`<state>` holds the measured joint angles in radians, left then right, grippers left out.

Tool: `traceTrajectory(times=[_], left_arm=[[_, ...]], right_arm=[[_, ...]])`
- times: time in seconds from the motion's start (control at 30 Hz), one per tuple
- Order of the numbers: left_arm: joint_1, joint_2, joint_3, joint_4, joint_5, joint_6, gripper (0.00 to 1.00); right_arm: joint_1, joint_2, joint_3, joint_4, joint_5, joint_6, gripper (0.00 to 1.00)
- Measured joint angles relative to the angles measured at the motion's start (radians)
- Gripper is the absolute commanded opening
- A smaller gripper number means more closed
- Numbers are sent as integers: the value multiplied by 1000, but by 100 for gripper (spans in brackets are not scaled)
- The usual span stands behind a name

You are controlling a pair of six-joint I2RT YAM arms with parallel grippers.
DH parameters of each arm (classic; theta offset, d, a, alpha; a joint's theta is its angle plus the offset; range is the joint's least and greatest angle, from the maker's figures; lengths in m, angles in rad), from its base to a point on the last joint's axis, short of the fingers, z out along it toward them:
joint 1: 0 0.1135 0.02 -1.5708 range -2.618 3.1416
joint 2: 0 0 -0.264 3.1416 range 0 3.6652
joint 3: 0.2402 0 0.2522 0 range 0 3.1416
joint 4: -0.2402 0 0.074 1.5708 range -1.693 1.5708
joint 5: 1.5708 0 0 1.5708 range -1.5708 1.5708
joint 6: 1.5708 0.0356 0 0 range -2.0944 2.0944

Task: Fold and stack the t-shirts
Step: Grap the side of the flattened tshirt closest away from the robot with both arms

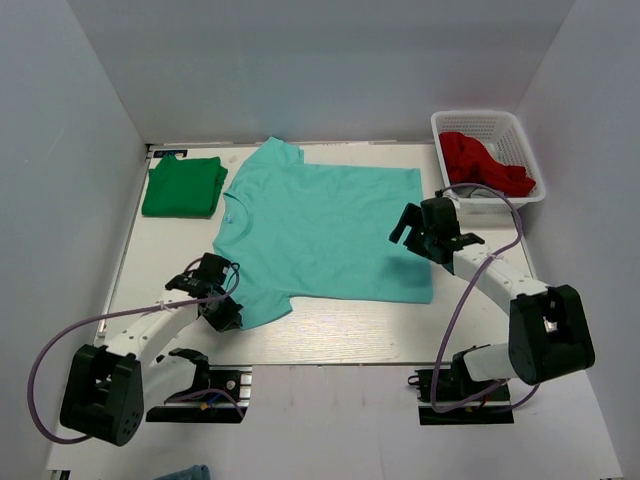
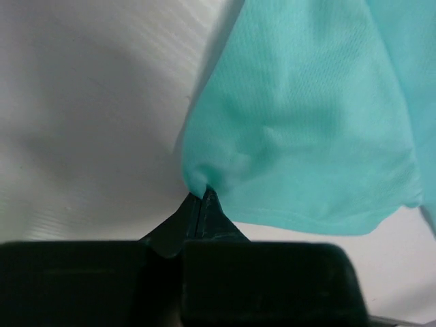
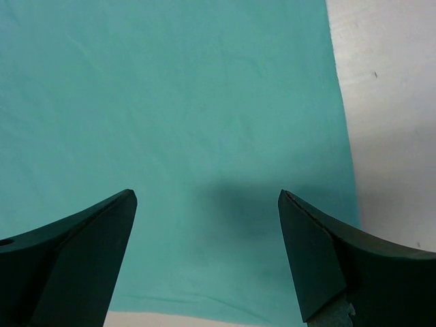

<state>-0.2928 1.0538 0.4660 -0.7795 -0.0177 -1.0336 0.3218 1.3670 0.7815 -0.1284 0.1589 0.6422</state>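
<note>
Fine-knit teal t-shirt point(image 1: 325, 225) lies flat, collar toward 9 o'clock; left jaws clamp its near sleeve, right jaws gape over its hem.

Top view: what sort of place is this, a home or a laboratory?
Most likely a laboratory test cell: a white table enclosed by plain walls, two robot arms bolted at its near edge, and a teal shirt spread for folding.

Left arm point(image 1: 150, 325): extended forward from its base, low over the table.
Left gripper point(image 2: 203, 197): jaws pressed together, pinching a fold of the teal t-shirt point(image 2: 306, 122).
Right arm point(image 1: 490, 275): elbow bent, reaching forward and inward.
Right gripper point(image 3: 208, 197): jaws spread wide, hovering, holding nothing.
</note>
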Motion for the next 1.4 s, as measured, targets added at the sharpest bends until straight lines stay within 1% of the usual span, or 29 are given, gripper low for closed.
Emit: traceTrajectory(times=[0.13, 0.27, 0.47, 0.63, 0.73, 0.83, 0.87, 0.9, 0.97, 1.0, 1.07, 1.1, 1.13, 1.17, 1.2, 1.4], left_arm=[[-1, 32, 16, 19, 1, 24, 0], [-2, 21, 15, 36, 2, 53, 0], [-2, -78, 11, 40, 0, 83, 0], [-2, -124, 11, 39, -1, 98, 0], [-2, -132, 11, 40, 0, 102, 0], [-2, -133, 11, 41, 2, 102, 0], [-2, -133, 12, 42, 3, 103, 0], [-2, -133, 12, 45, 4, 103, 0], [-2, -133, 16, 47, 4, 106, 0], [-2, -133, 19, 48, 5, 109, 0], [-2, -133, 29, 51, 5, 110, 0], [-2, -132, 38, 50, 6, 110, 0], [-2, -132, 48, 53, 6, 111, 0], [-2, -132, 56, 55, 7, 113, 0], [-2, -132, 68, 56, 7, 116, 0], [-2, -132, 124, 70, 6, 126, 0]], right_arm=[[0, -53, -53, -49, 8, 31, 90], [-1, -164, -107, -133, 11, 57, 90], [-1, -320, -228, -230, 5, 90, 90], [-1, -338, -264, -298, -2, 111, 89], [-1, -329, -270, -306, 4, 122, 82], [-1, -294, -271, -309, 19, 142, 66], [-1, -277, -271, -309, 24, 146, 62], [-1, -261, -272, -309, 27, 153, 55], [-1, -237, -274, -307, 34, 165, 53], [-1, -229, -274, -304, 40, 169, 48], [-1, -223, -274, -291, 46, 175, 45], [-1, -219, -274, -286, 48, 178, 34], [-1, -218, -274, -281, 51, 180, 27], [-1, -214, -274, -278, 53, 182, 16], [-1, -210, -275, -274, 54, 182, 0], [-1, -198, -261, -279, 59, 180, 0]])
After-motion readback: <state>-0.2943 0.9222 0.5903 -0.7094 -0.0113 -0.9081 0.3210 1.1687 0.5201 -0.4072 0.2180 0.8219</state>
